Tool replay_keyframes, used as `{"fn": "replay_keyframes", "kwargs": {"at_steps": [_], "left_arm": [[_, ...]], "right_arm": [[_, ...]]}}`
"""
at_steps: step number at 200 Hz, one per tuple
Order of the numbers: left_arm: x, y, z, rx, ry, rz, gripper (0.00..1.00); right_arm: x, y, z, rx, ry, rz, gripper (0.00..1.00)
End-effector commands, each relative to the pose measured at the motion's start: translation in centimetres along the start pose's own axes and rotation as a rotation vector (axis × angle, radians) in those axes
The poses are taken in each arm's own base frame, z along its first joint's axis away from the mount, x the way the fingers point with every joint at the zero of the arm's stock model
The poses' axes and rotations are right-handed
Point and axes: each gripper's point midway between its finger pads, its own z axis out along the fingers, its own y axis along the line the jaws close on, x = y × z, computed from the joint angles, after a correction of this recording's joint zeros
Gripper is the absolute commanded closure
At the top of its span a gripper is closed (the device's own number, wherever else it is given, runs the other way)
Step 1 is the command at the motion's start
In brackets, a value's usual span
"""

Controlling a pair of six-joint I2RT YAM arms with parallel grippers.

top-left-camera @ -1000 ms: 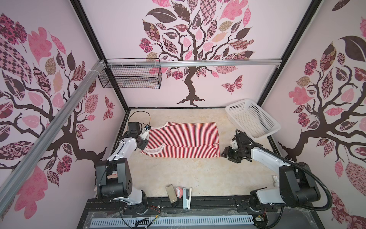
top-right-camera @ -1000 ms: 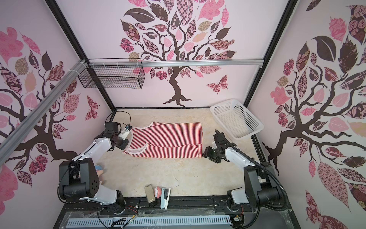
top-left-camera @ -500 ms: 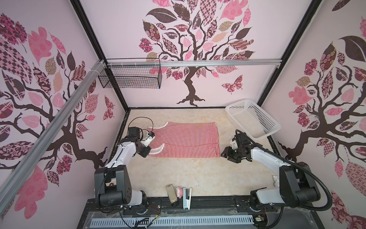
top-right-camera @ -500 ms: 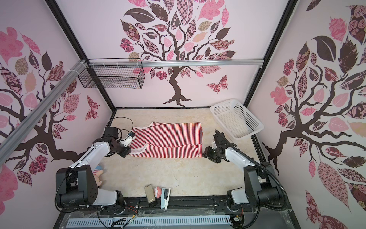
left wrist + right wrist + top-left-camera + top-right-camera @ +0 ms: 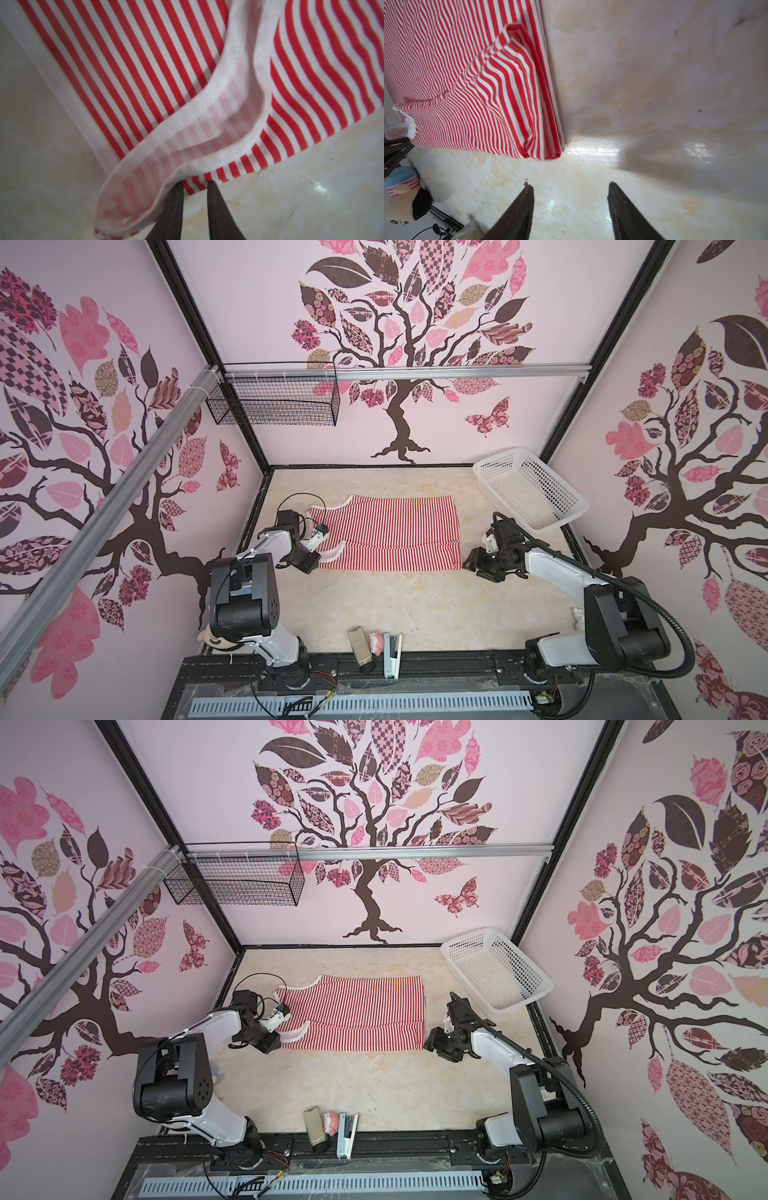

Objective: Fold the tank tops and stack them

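The tank top [image 5: 390,531] [image 5: 357,1015], thin red-and-white stripes with white trim, lies spread on the beige table, neck end to the left. Its near long side looks doubled over. My left gripper [image 5: 311,563] [image 5: 270,1046] sits low at the near-left corner. In the left wrist view its jaws [image 5: 196,183] stand narrowly open, with the striped edge [image 5: 195,178] beside the white armhole trim right at the tips. My right gripper [image 5: 473,564] [image 5: 432,1042] hovers open over bare table just off the near-right hem corner [image 5: 546,153], nothing between its fingers [image 5: 570,185].
A white plastic basket [image 5: 536,489] [image 5: 498,969] stands tilted at the back right. A black wire basket [image 5: 274,402] hangs on the back-left rail. A plush doll [image 5: 402,197] lies by the left arm's base. A few small items [image 5: 374,645] sit at the front edge.
My left gripper has swung from the tank top's far-left strap area toward me, down to the near-left corner, and its jaws have narrowed. The right arm has stayed put.
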Motion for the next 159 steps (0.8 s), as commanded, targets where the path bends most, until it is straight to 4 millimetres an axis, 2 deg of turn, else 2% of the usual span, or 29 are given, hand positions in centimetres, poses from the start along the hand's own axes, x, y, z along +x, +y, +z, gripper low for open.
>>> {"fn": "replay_keyframes", "kwargs": {"at_steps": [1,52,82,122,159], "left_arm": [[-1.5,1.6,-0.1,-0.041,-0.044,-0.02,0.76],[0.2,2.2,1.2,-0.021,0.026,-0.033,0.76],[1.1,2.2,1.3,-0.004,0.04,-0.039,0.76],[2.0,1.3,1.2,0.017,0.051,-0.018,0.75],[2.5,0.9,1.3,0.023,0.056,-0.021,0.75]], "right_arm": [[0.4,0.2,0.3,-0.009,0.022,0.004,0.39],[0.2,0.5,0.6,-0.031,0.027,0.011,0.4],[0.0,1.2,1.0,-0.067,0.032,0.02,0.4],[-0.1,2.8,1.6,-0.131,0.048,0.018,0.54],[0.3,3.9,2.6,-0.128,0.067,-0.012,0.6]]}}
